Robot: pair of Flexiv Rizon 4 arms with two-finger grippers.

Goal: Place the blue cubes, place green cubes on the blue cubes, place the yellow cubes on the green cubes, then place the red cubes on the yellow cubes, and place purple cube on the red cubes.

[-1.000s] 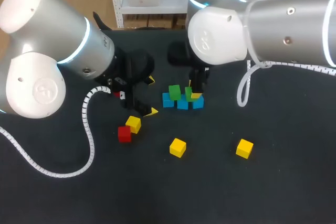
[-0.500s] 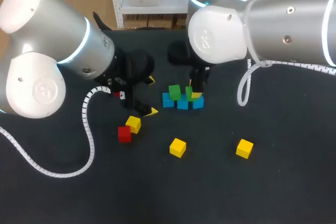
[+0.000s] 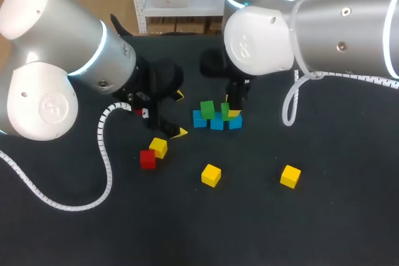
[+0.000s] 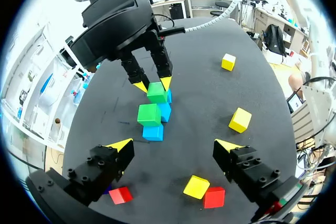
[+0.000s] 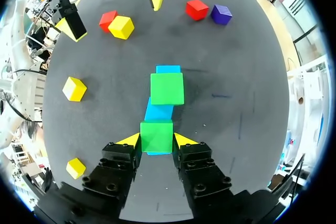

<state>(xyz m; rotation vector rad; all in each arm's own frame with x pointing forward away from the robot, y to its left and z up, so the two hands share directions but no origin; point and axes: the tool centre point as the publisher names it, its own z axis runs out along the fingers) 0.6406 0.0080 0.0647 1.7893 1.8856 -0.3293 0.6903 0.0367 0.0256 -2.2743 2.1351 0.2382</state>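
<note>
1. Nothing is visibly shifting since the earlier frames. Our right arm (image 3: 324, 23) is still reaching over the cube row, and our left arm (image 3: 56, 48) is still waiting off to the side.
2. Our left gripper (image 4: 174, 145) is hovering with its fingers spread wide, gripping nothing. If it is lowered as it stands, we are risking a knock to the yellow cube (image 4: 196, 186) and the red cube (image 4: 213, 196), which are touching each other just beside one finger.
3. Our right gripper (image 5: 156, 139) is pinching the held green cube (image 5: 156, 132) from both sides. The cube is sitting across the nearest blue cube and the middle one, directly under the fingertips. If one finger is letting go later than the other, it is likely dragging the cube off its base.
4. The row of blue cubes (image 5: 159, 111) is running straight ahead of the right fingers. Any downward push through the held cube is threatening to skew the row.
5. The placed green cube (image 5: 167, 88) is sitting just ahead of the right fingers, close to the held one. A slanted retreat is risking a clip on it.
</note>
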